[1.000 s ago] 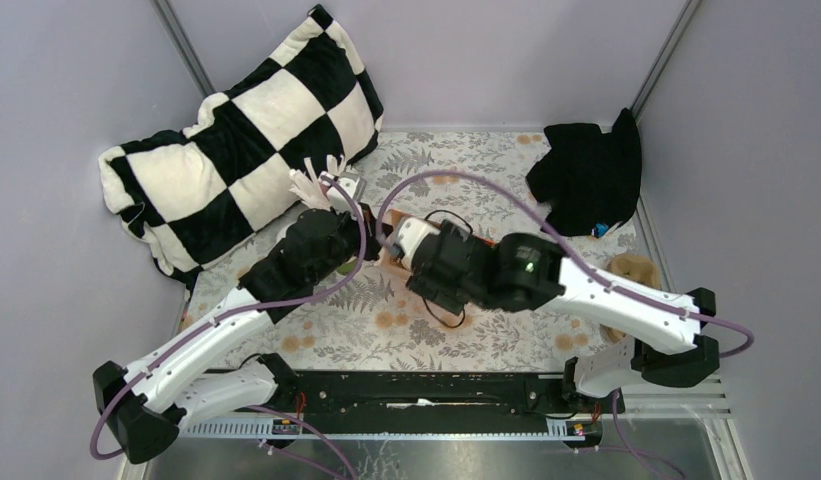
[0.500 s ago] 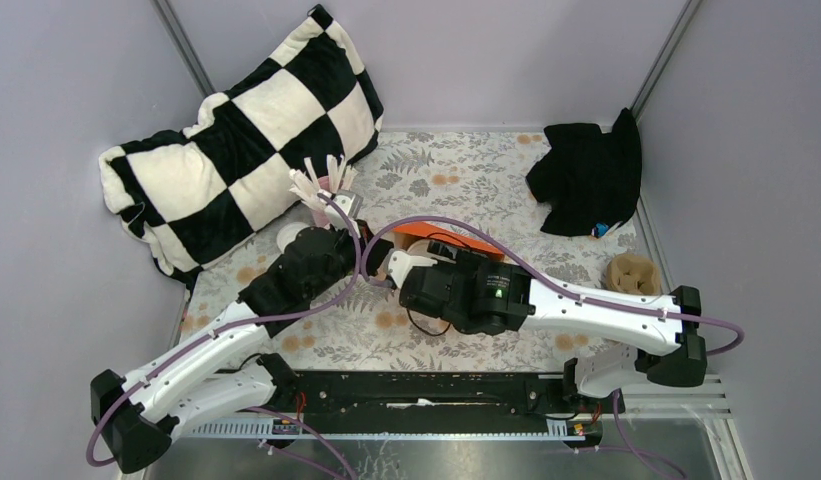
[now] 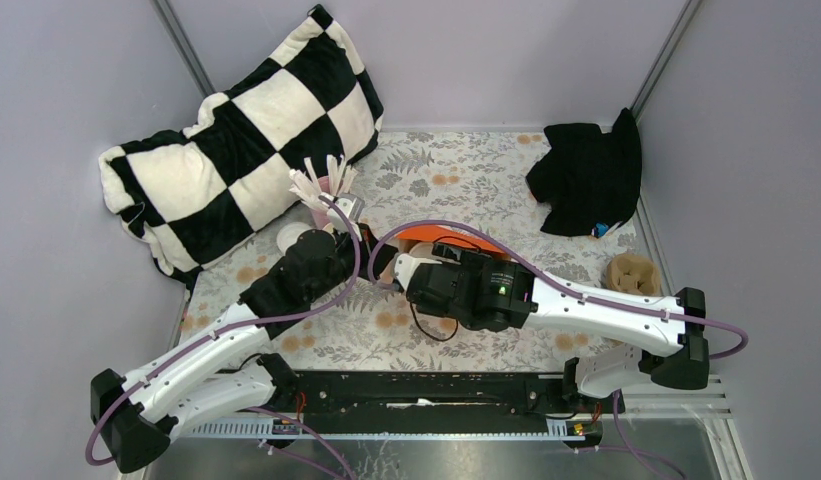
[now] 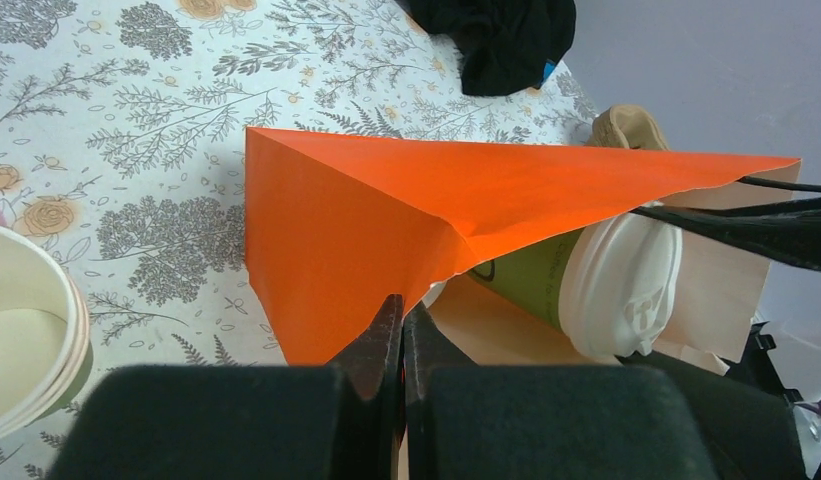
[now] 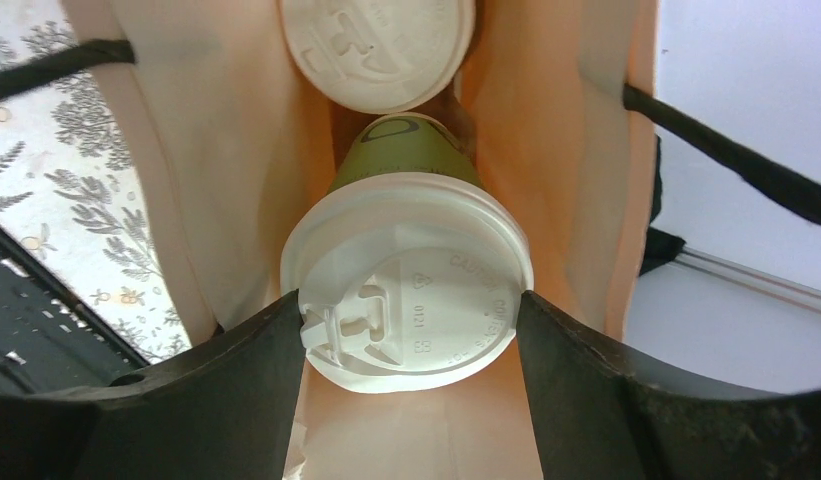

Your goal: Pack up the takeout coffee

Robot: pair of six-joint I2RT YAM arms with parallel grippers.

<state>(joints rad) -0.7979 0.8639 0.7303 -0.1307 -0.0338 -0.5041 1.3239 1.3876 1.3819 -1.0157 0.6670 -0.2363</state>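
takeout coffee (image 4: 622, 285): two green cups with white lids, both inside the mouth of the orange bag (image 4: 356, 220), which stands upright at centre of the overhead view.
near cup (image 5: 406, 275): lid toward the camera, centre of the right wrist view, between the bag's pale inner walls.
far cup (image 5: 378, 40): deeper in the bag, top edge of the same view, just behind the near cup.
right gripper (image 5: 406, 325): fingers spread wide, one on each side of the near cup's lid rim and pressing on it; judged a hold by the lid, to slide the cup in beside the first.
left gripper (image 4: 401, 312): fully closed, pinching the bag's upper rim; judged to hold the mouth open and stop the bag sliding.
in the way: black bag handles (image 5: 731, 165) cross the opening on both sides; the far cup leaves little room ahead.
around: stack of lidless cups (image 4: 31, 335) at lower left of the left wrist view, near the bag; pink cup of sticks (image 3: 322, 184), checkered pillow (image 3: 236, 140), black cloth (image 3: 586, 175), tan object (image 3: 631, 272), not identifiable.
table (image 4: 136, 130): floral cover.
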